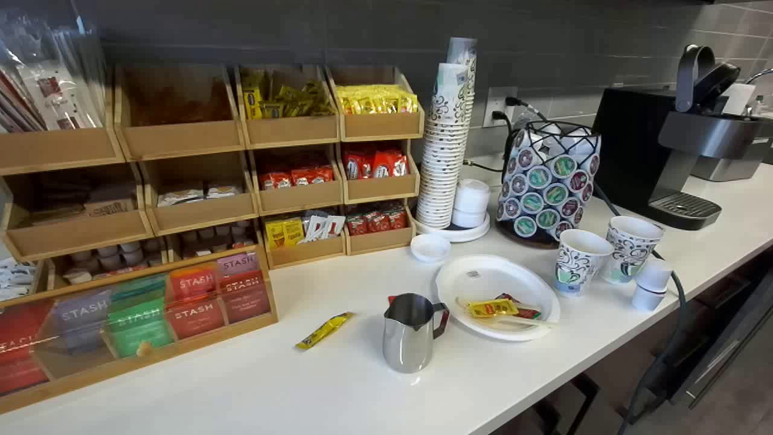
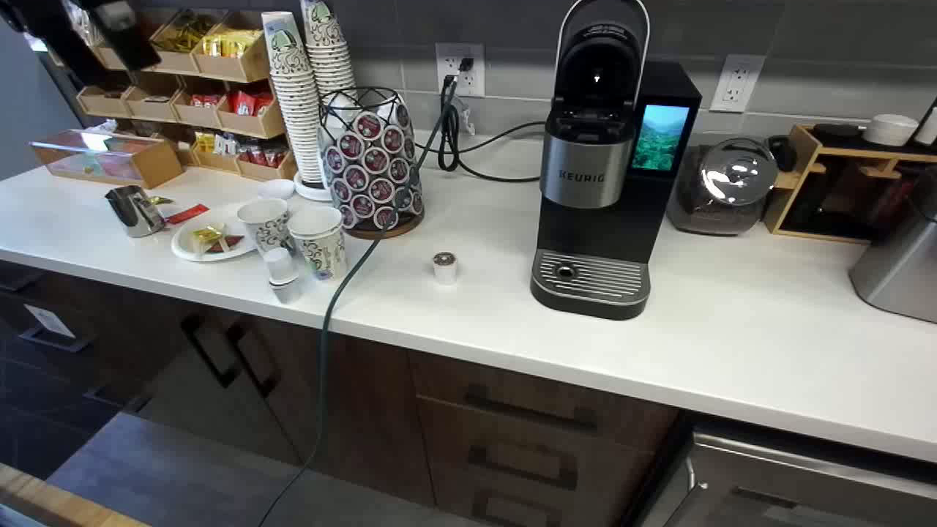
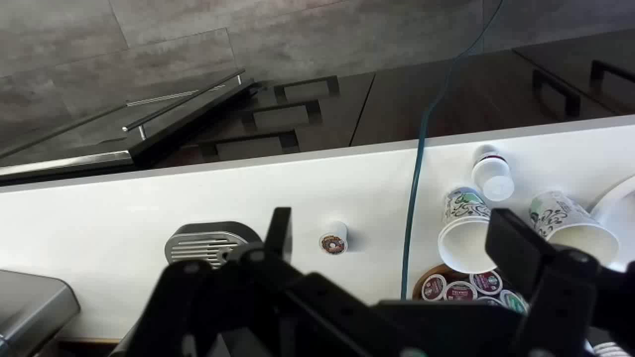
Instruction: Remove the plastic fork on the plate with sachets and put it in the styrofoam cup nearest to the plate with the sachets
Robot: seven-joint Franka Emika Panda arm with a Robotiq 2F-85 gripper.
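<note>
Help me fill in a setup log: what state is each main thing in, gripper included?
Gripper: open, holding nothing
Plate: right side up
Sachets: lying on the plate; whether opened, unclear
Plastic fork: lying on the plate
Cup nearest the plate: upright, uncovered
Farther cup: upright, uncovered
Steel pitcher: upright, uncovered
Coffee maker: lid raised, screen lit
Loose pod: standing on end
Cup stacks: nested, upside down
Drawers: shut

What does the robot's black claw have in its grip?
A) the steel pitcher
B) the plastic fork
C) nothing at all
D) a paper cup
C: in the wrist view the claw stands open with nothing gripped between its fingers, while in an exterior view the plastic fork lies on the plate with the sachets.
</note>
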